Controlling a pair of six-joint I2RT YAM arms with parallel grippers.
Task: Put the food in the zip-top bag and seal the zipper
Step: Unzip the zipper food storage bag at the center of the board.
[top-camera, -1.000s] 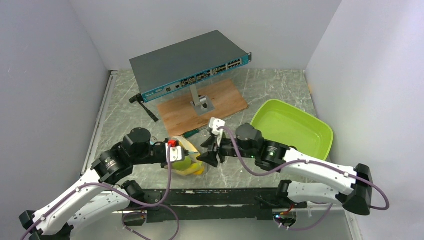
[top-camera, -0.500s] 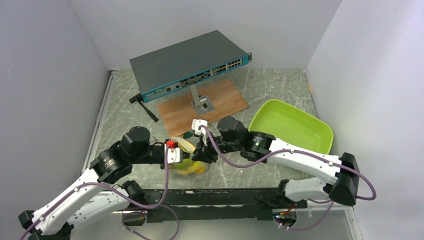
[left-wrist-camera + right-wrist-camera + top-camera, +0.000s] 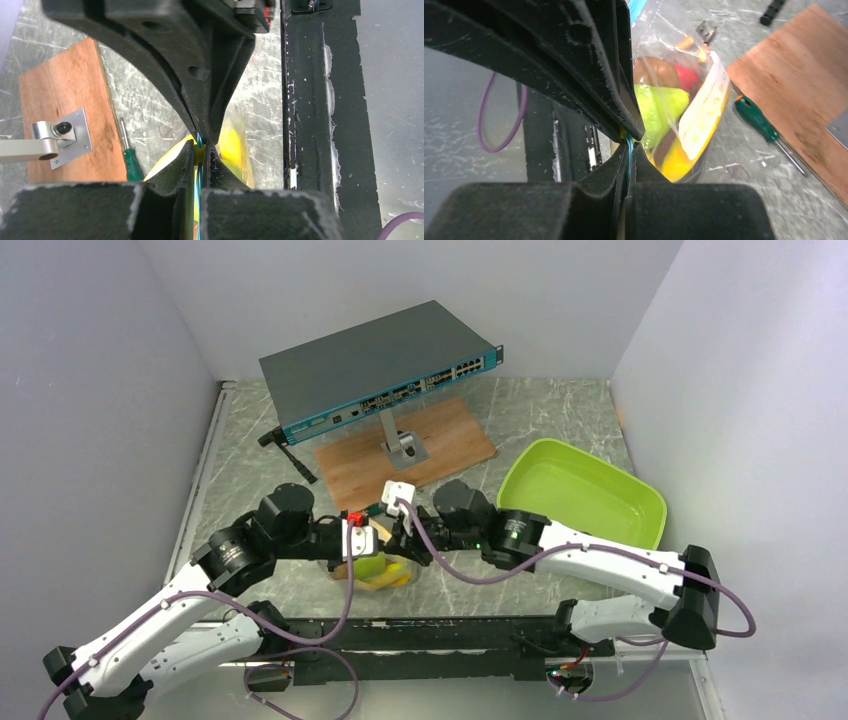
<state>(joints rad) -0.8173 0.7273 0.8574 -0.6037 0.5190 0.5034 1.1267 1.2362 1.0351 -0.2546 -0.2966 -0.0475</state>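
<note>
The clear zip-top bag [image 3: 382, 571] [image 3: 696, 107] hangs between my two grippers, just above the table's near middle. Through its wall shows the food: a green pear [image 3: 659, 107], a brown round fruit [image 3: 655, 72], a reddish piece [image 3: 686, 78] and a yellow banana [image 3: 675, 161] [image 3: 233, 145]. My left gripper [image 3: 362, 545] [image 3: 200, 150] is shut on the teal-blue zipper [image 3: 199, 172] [image 3: 629, 152]. My right gripper [image 3: 407, 544] [image 3: 629, 151] faces it tip to tip and is shut on the same strip.
A network switch [image 3: 380, 370] on a stand rises over a wooden board [image 3: 440, 445] at the back. A lime-green tray [image 3: 585, 495] lies to the right. A green-handled screwdriver [image 3: 131, 167] [image 3: 756, 119] lies beside the bag. A black rail [image 3: 430, 633] runs along the near edge.
My right gripper has moved left to the bag's mouth and shut on the zipper. The left arm has shifted slightly right, still gripping the strip.
</note>
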